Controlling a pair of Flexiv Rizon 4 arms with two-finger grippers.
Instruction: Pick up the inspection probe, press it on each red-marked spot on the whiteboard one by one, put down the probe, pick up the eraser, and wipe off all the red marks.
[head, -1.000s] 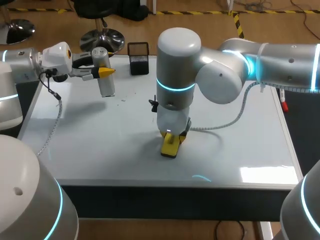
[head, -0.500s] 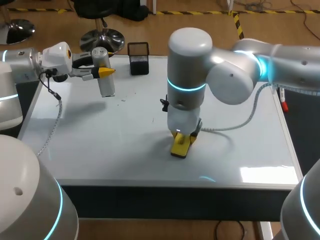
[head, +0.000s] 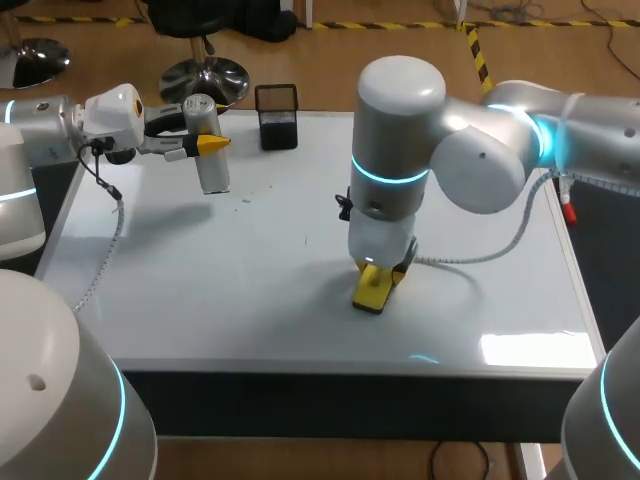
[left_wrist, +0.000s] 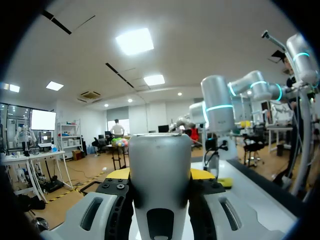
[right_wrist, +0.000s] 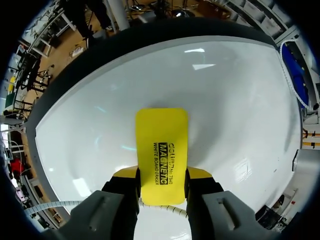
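The whiteboard (head: 200, 290) covers the tabletop. Upright at its back left is the white-grey inspection probe (head: 212, 172), with my left gripper (head: 205, 143) shut around its upper part. In the left wrist view the probe (left_wrist: 160, 170) fills the gap between the yellow fingertips (left_wrist: 118, 174). My right gripper (head: 381, 274) points straight down near the board's middle, shut on the yellow eraser (head: 371, 291), whose lower end rests on the board. In the right wrist view the eraser (right_wrist: 161, 145) sticks out ahead of the gripper (right_wrist: 161, 176) over white board (right_wrist: 240, 110). No red marks show.
A black mesh holder (head: 277, 117) stands at the board's back edge, right of the probe. A few tiny dark specks (head: 247, 198) lie on the board behind the eraser. A red pen (head: 568, 208) lies by the right edge.
My right arm has slid the eraser to the right across the board. The left arm and the probe have stayed where they were.
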